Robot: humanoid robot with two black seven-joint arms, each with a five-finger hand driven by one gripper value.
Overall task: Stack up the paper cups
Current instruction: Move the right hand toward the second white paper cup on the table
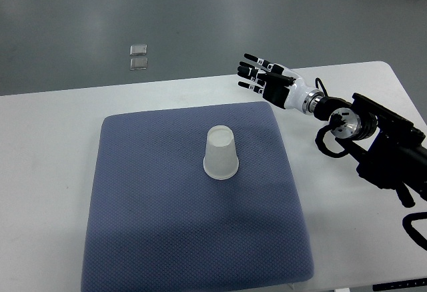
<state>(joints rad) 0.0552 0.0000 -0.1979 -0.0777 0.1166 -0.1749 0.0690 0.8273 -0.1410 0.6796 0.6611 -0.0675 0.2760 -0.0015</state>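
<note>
A white paper cup (221,153) stands upside down near the middle of a blue-grey mat (153,225); whether more than one cup is nested there cannot be told. My right hand (260,77) is at the mat's far right corner, above the table, well apart from the cup. Its fingers are spread and hold nothing. Its arm (373,132) comes in from the right edge. The left arm does not show.
The mat lies on a white table (47,145) whose far edge runs behind the hand. Two small clear squares (139,57) lie on the grey floor beyond the table.
</note>
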